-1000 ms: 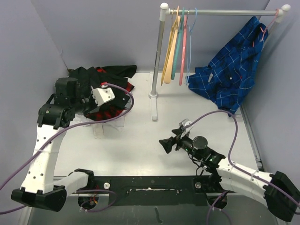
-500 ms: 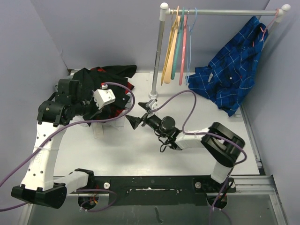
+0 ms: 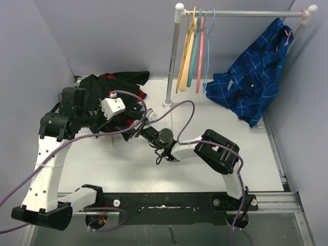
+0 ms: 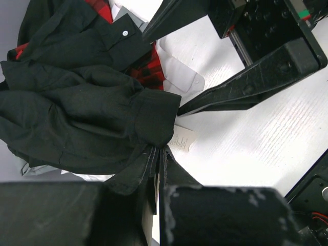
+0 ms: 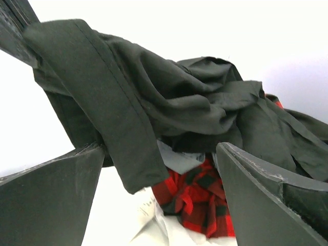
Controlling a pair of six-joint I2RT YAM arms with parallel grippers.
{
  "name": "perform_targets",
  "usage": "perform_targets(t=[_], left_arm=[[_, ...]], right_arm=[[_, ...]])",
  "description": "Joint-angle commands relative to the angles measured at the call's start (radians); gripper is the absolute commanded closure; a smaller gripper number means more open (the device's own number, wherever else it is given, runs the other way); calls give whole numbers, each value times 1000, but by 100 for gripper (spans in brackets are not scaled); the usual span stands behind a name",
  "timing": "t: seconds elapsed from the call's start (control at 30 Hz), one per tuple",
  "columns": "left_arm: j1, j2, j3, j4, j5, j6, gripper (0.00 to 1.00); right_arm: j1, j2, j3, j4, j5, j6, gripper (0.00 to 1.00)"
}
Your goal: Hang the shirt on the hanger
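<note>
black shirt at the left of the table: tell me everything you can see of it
The shirt is plain black, matte woven-looking cloth, crumpled in a heap at the far left of the table. A flap with a pale button and stitched hems show. It lies over a red-checked garment and pale cloth. The left gripper is shut on a bunched fold and holds it raised off the heap. The right gripper is open, jaws either side of that hanging fold; contact is unclear.

white arm links (image 3: 45, 169), black joints (image 3: 218, 154), purple cables (image 3: 145, 109)
</note>
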Motion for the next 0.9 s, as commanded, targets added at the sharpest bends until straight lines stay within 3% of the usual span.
perform_targets(t=[0.0, 0.13, 0.2, 0.23, 0.37, 0.4, 0.43, 0.6, 0.87], left_arm=[[-4, -35, 8, 51, 2, -1, 100], [-4, -39, 2, 62, 7, -13, 100], [-4, -42, -5, 69, 14, -15, 100], [-4, -41, -6, 71, 17, -15, 100], [-4, -42, 29, 67, 46, -80, 100], [-4, -42, 57, 59, 57, -97, 100], [-4, -43, 90, 45, 64, -108, 100], [-5, -29, 319, -44, 160, -149, 100], [-6, 52, 688, -91, 173, -220, 100]], right_arm=[[29, 23, 96, 108, 10, 9, 5], [33, 61, 152, 118, 28, 44, 6], [36, 81, 179, 117, 37, 45, 15], [38, 94, 190, 117, 42, 45, 25], [25, 79, 185, 119, 47, 40, 84], [24, 51, 163, 119, 62, 31, 95], [27, 17, 139, 117, 79, 11, 100], [52, -220, 79, -38, 92, -122, 100], [127, -463, 248, -368, 221, -309, 100]])
